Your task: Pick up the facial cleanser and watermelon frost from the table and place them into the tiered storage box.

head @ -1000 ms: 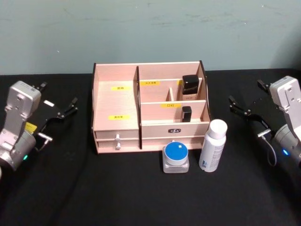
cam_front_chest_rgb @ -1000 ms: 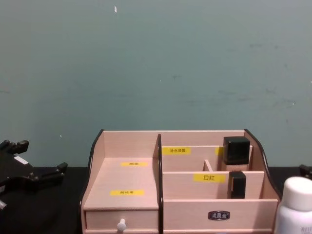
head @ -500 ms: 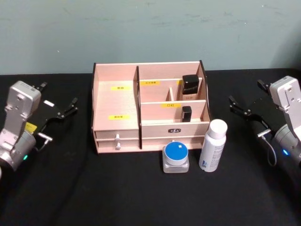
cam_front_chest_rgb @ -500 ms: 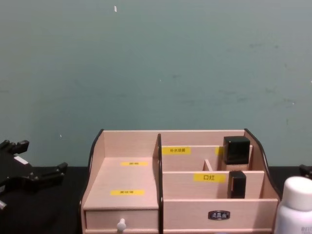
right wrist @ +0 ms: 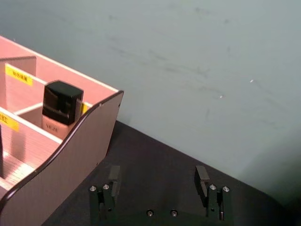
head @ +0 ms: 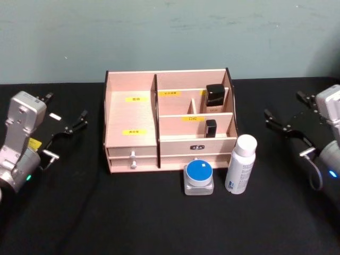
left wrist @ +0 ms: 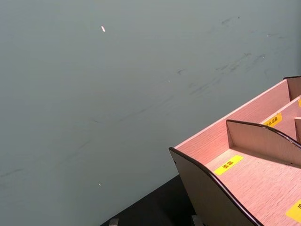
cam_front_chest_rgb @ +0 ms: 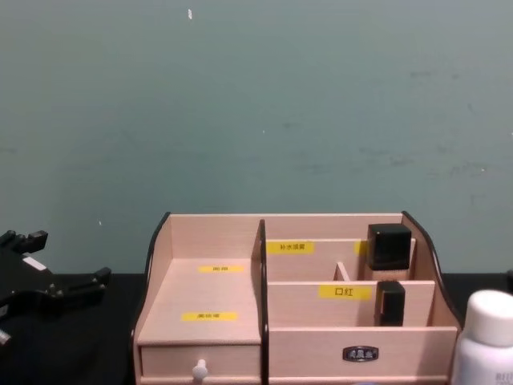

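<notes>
Nearest, lower centre of the head view: a square clear jar with a round blue lid [head: 198, 177], probably the watermelon frost. It sits flat on the black desk [head: 133, 218], just in front of the box's drawer face; can't tell if they touch.

Just right of it, with a small gap, is a white cylindrical plastic bottle [head: 241, 164] with a white cap and blue print, likely the facial cleanser. It stands upright, long axis vertical, by the box's right front corner.

Key relation: the right gripper [head: 283, 104] hangs at the right edge, farther back than both items and well apart from them. The bottle lies left of and nearer than its fingers, which are spread wide and empty, so the right arm is clearly the closer one. A side-on grasp across the bottle's body looks the natural approach, with the jar close enough to nudge.

The left gripper [head: 66, 105] sits at the left edge, fingers open and holding nothing, with the box between it and both items.

Behind them is the pale wooden tiered storage box [head: 130, 114]. Its left stepped bay is bare; the right rear bays hold a black-capped bottle [head: 214, 98] and a small black tube [head: 211, 127].
</notes>
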Tool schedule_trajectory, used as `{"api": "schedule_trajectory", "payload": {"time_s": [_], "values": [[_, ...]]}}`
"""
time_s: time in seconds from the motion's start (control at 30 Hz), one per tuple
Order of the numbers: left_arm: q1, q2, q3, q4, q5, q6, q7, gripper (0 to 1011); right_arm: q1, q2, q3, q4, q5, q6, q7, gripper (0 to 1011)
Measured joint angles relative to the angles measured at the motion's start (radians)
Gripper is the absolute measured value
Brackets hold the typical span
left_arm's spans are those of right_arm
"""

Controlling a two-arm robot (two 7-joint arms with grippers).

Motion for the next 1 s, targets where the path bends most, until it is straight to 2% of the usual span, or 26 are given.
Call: {"api": "schedule_trajectory", "payload": {"time_s": [0.23,0.33,0.43,0.47,0.57,0.6,0.7,0.9,1.0], "values": [[0.000,0.000,0.000,0.000,0.000,0.000,0.000,1001,-0.104,0.068,0.083,-0.135,0.066,-0.011,0.038,1000],[0.000,0.000,0.000,0.000,0.000,0.000,0.000,1001,-0.180,0.103,0.133,-0.219,0.117,-0.016,0.063,1000],[0.000,0.000,0.000,0.000,0.000,0.000,0.000,1001,-0.232,0.125,0.165,-0.273,0.145,-0.021,0.076,1000],[0.000,0.000,0.000,0.000,0.000,0.000,0.000,1001,-0.266,0.138,0.184,-0.306,0.157,-0.027,0.081,1000],[0.000,0.000,0.000,0.000,0.000,0.000,0.000,1001,-0.320,0.157,0.213,-0.357,0.165,-0.044,0.085,1000],[0.000,0.000,0.000,0.000,0.000,0.000,0.000,1001,-0.360,0.169,0.233,-0.391,0.168,-0.059,0.088,1000],[0.000,0.000,0.000,0.000,0.000,0.000,0.000,1001,-0.430,0.187,0.263,-0.444,0.174,-0.079,0.096,1000],[0.000,0.000,0.000,0.000,0.000,0.000,0.000,1001,-0.544,0.204,0.295,-0.516,0.189,-0.091,0.118,1000],[0.000,0.000,0.000,0.000,0.000,0.000,0.000,1001,-0.572,0.203,0.295,-0.522,0.191,-0.087,0.127,1000]]}}
